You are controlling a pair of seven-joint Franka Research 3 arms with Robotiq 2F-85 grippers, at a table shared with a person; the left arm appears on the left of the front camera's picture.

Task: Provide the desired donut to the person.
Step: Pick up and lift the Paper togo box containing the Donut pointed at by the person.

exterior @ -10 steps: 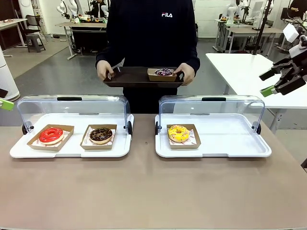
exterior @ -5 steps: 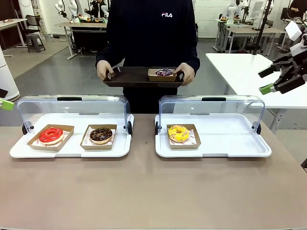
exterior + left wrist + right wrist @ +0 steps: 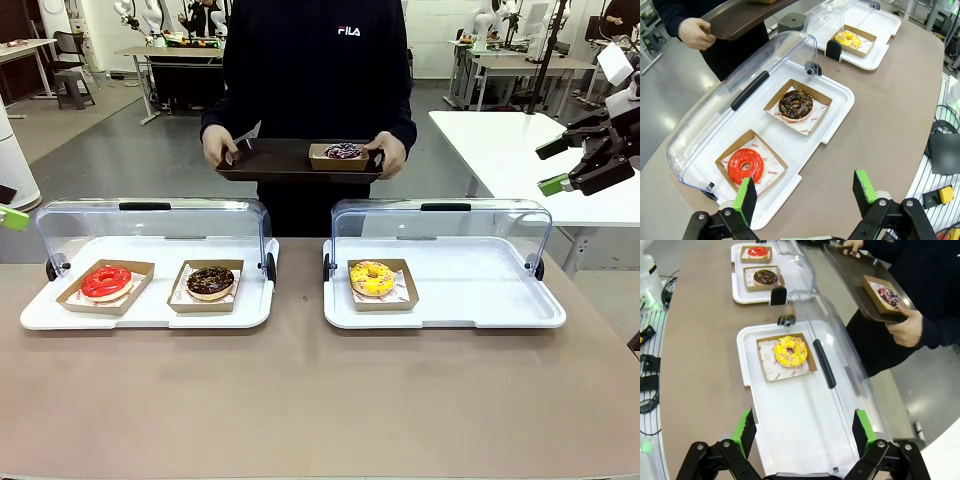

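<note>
- Two pairs of fingers, both spread wide and gripping nothing. The left fingers (image 3: 746, 194) hover off the left end of the left display tray (image 3: 60, 318), and the right fingers (image 3: 556, 184) hang high off the right end of the right display tray (image 3: 500, 315).
- Held back and open like this, they look ready to reach in; I judge that no pick is under way.
- Nearest the left fingers is the red donut (image 3: 745, 165), with the chocolate donut (image 3: 795, 104) beside it on the same white tray.
- The yellow donut (image 3: 790, 351) sits alone near the left end of the right display tray, and the rest of that tray is bare.
- Both clear lids (image 3: 150, 215) are swung up and back, probably so that an arm can come in from the robot's side.
- Each donut rests on printed paper in a shallow cardboard boat, which likely offers an edge to pinch without touching the icing.
- The person (image 3: 315, 70) stands at the far side holding a dark serving tray (image 3: 270, 160) level in both hands. A purple-iced donut (image 3: 342, 151) sits at one end, and the bare part seems kept for another.
- No hand points, so I cannot tell which donut is wanted.
- The desk (image 3: 300, 400) is a plain, matte grey-brown; beyond it are a grey floor, white tables and other workbenches.
</note>
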